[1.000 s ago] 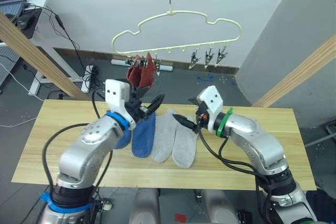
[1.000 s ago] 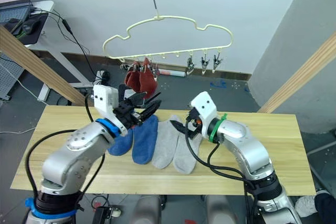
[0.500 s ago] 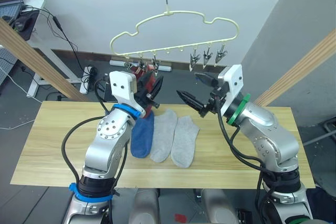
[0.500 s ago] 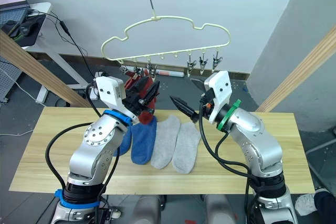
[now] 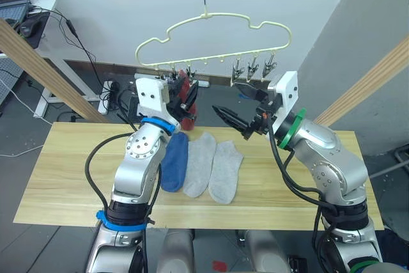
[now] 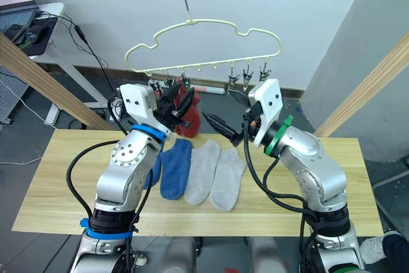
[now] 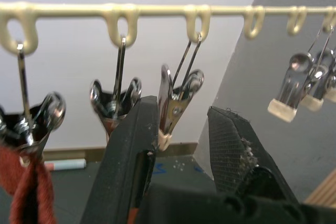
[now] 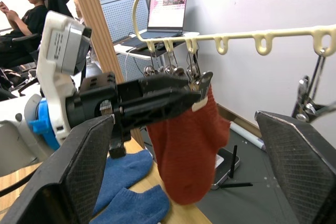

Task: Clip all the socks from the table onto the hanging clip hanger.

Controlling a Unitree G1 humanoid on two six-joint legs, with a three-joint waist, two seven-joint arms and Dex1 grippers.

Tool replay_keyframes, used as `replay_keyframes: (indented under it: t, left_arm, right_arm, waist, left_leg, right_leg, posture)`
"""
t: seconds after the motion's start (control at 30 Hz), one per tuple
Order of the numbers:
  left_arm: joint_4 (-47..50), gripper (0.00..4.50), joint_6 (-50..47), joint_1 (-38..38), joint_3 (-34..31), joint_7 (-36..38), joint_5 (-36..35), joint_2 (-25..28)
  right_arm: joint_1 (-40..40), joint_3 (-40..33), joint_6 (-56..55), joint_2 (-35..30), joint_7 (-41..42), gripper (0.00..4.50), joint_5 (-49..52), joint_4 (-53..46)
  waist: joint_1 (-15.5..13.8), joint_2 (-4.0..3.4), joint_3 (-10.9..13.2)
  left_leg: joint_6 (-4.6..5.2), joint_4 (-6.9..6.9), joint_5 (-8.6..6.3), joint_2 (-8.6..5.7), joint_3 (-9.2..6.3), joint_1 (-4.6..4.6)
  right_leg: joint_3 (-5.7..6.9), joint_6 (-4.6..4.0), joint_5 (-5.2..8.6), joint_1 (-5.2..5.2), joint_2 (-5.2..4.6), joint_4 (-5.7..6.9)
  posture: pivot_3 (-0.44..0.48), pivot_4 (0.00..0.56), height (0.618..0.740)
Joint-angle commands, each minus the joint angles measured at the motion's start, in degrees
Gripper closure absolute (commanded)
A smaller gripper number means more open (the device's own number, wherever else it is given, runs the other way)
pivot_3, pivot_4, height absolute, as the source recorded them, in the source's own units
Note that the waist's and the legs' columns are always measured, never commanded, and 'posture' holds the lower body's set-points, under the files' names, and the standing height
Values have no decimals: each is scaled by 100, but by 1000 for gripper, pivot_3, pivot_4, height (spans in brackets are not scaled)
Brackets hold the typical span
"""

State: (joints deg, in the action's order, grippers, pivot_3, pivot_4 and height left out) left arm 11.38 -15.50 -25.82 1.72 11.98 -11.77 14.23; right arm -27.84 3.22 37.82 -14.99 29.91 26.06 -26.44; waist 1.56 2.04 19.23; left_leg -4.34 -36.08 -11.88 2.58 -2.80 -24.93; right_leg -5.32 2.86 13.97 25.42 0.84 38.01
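Under cream-yellow clip hanger (image 5: 214, 36): left gripper (image 5: 185, 99) raised to clip row, fingers parted around third metal clip (image 7: 176, 103); rust red socks (image 8: 188, 145) hang clipped just beside it; right gripper (image 5: 238, 108) raised near hanger, fingers spread wide, empty; on table (image 5: 64, 171): two blue socks (image 5: 172, 164) and two light grey socks (image 5: 214, 167) side by side.

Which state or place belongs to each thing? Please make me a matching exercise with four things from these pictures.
Things:
1. rust red socks
2. light grey socks
3. left pincer
4. right pincer

States:
A. lying flat on the table
B. open, empty, raised over the table
C. hanging from clips on the clip hanger
D. open around a bare metal clip

Pairs: 1-C, 2-A, 3-D, 4-B
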Motion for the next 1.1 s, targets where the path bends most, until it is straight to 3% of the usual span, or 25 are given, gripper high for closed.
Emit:
replay_keyframes:
  t: [0.03,0.4,0.87,1.0,1.1]
  left_arm:
    - [-12,2767,234,-207,-22,16,161,-54]
    - [-286,2767,460,-384,121,-16,712,-77]
    - [-334,2767,625,-436,6,-45,882,-133]
    - [-295,3883,641,-439,-40,2,789,-194]
    - [-243,4437,609,-406,-44,24,775,-206]
  right_arm:
    - [44,-111,-188,12,-23,0,114,-120]
    - [-13,-135,-89,3,-198,0,172,-209]
    - [-48,-167,-31,-50,-244,0,272,-202]
    - [-61,-124,55,-52,-305,0,310,-208]
    - [-33,-73,90,-33,-340,0,309,-208]
  waist:
    - [1,0,0]
    - [8,0,0]
    - [8,0,0]
    - [9,0,0]
    - [8,0,0]
  left_leg:
    - [0,0,0,0,-1,0]
    - [0,-2,0,0,-2,1]
    - [0,-5,1,0,-4,2]
    - [1,-6,1,0,-4,2]
    - [1,-6,1,0,-4,2]
  right_leg:
    - [1,0,0,-1,0,0]
    - [2,-26,-15,-2,0,3]
    - [4,-27,-17,-3,0,8]
    - [4,-27,-17,-4,0,8]
    - [5,-27,-17,-5,0,8]
  posture:
    - [13,295,740]
    - [1,303,740]
    - [2,310,740]
    - [6,313,740]
    - [6,313,740]
